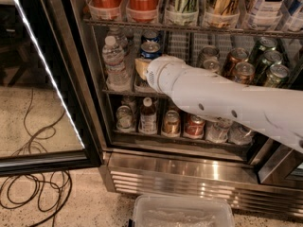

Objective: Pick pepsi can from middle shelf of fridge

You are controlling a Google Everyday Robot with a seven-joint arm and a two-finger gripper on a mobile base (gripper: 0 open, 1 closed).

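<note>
- Pepsi can (150,50): upright just above the middle shelf (120,92) of the fridge (189,179), at the front of its lane; lifted a little.
- Gripper (142,68): at the can's lower left side, mostly hidden by the white arm (213,96); it is closed on the can.
- Water bottle (115,59): just left of the can; a likely snag.
- Copper cans (236,63), green cans (272,70): well right of the can.
- Progress, as judged: reach done; grasp done; lift under way, withdrawal left.

My gripper (141,68) at the pepsi can (150,50) on the middle shelf (118,92): water bottle (113,60) crowding one side, brown cans (242,72) farther off on the other, upper rack (189,28) overhead.
</note>
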